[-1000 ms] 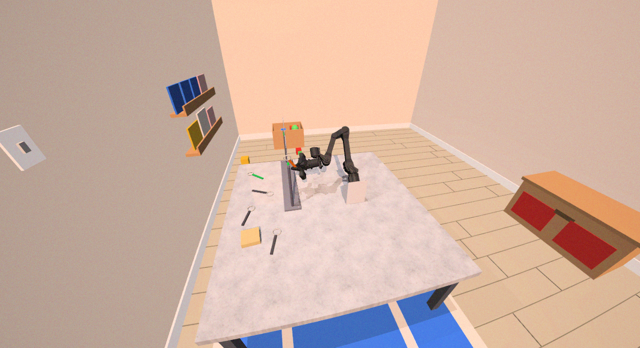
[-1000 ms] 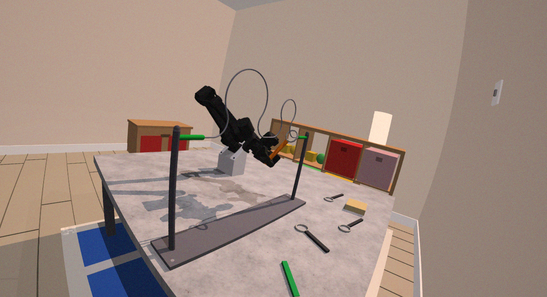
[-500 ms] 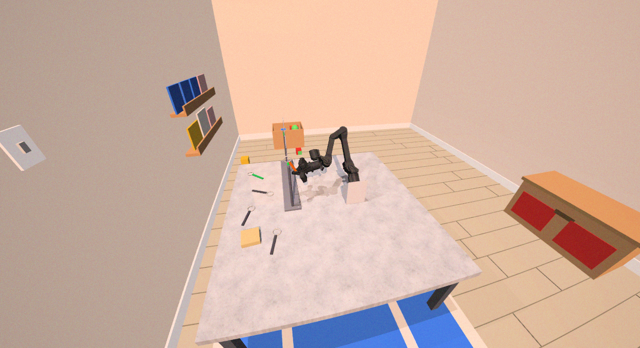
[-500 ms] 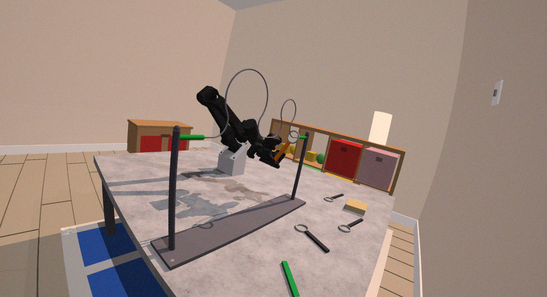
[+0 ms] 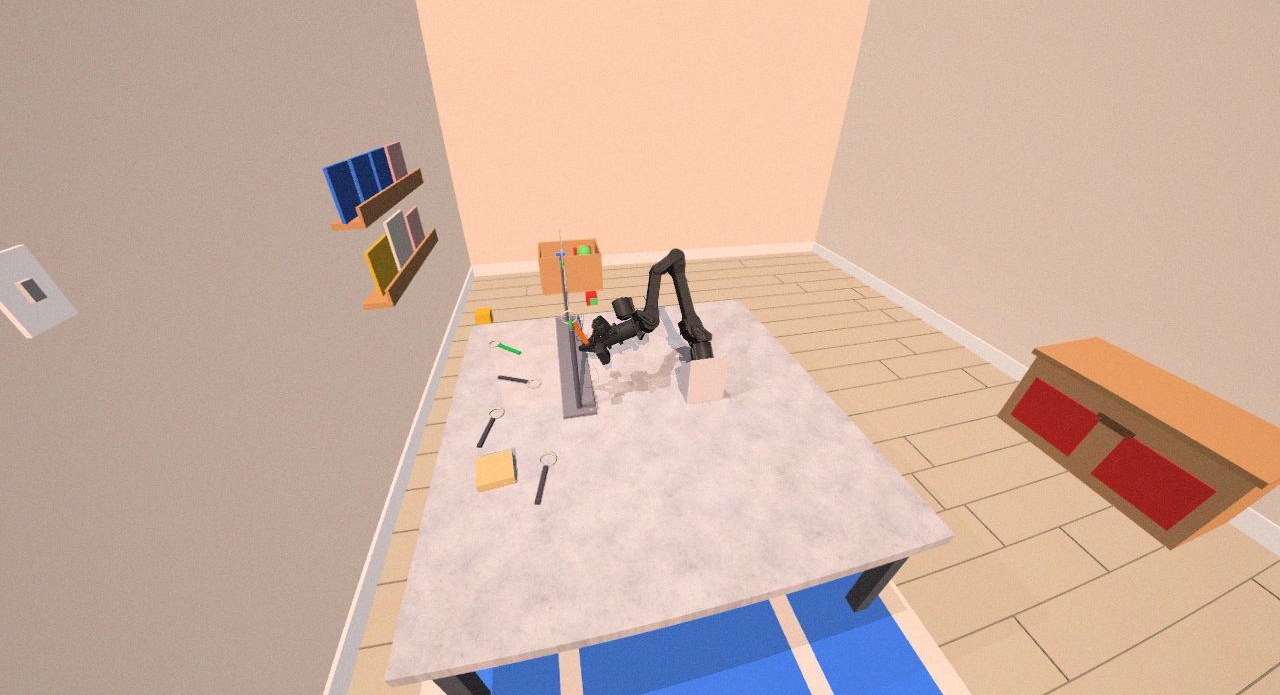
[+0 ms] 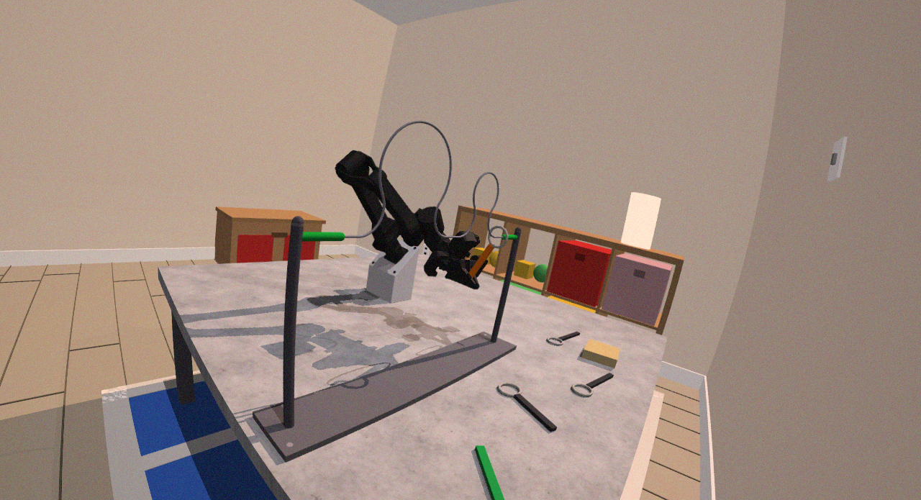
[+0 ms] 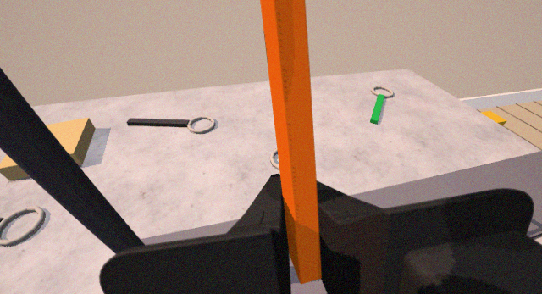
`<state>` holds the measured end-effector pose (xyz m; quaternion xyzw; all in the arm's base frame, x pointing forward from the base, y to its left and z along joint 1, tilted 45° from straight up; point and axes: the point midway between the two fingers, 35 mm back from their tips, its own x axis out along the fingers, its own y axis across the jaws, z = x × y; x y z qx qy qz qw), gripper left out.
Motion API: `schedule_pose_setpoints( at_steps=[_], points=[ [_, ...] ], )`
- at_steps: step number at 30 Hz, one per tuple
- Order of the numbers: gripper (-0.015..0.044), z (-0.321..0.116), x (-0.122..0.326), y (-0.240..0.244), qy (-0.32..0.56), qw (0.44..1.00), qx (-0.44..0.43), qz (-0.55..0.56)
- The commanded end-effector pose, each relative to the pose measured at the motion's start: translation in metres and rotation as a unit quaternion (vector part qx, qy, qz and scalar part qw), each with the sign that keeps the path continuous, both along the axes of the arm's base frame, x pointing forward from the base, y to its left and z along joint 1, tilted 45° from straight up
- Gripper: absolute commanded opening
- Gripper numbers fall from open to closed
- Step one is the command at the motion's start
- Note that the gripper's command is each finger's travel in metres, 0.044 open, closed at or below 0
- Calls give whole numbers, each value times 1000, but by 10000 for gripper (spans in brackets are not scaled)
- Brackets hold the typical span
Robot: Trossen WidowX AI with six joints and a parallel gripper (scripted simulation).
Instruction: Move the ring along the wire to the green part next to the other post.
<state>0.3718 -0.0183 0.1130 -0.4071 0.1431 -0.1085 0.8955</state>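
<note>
My gripper (image 5: 588,340) (image 6: 473,273) (image 7: 284,180) is shut on the lower end of the orange handle (image 5: 580,333) (image 6: 482,259) (image 7: 291,116), which slants upward from the fingers. The ring (image 5: 567,316) (image 6: 496,234) at its top sits round the wire right by the short green part (image 6: 512,236) at the far post (image 6: 503,291). The thin grey wire (image 6: 415,122) makes two loops toward the other green part (image 6: 321,235) at the near post (image 6: 291,316) (image 7: 55,171). The ring is out of the wrist view.
The posts stand on a grey base plate (image 5: 575,400) (image 6: 360,401) (image 7: 466,175). Loose ring tools (image 5: 488,427) (image 6: 529,407) (image 7: 169,123), a green-handled one (image 5: 510,347) (image 7: 377,108) and a yellow block (image 5: 494,469) (image 6: 600,353) (image 7: 68,137) lie beyond it. The arm's white pedestal (image 5: 705,377) (image 6: 393,279) stands on the other side.
</note>
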Motion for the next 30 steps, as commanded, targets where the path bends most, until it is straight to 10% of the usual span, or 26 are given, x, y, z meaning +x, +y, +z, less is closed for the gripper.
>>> schedule_pose_setpoints(
  at_steps=[1, 30],
  points=[
    [-150, -6, -1, 5, 1, 1000, 10, 0],
    [-150, -28, -3, 27, 1, 1000, 18, 0]
  ],
)
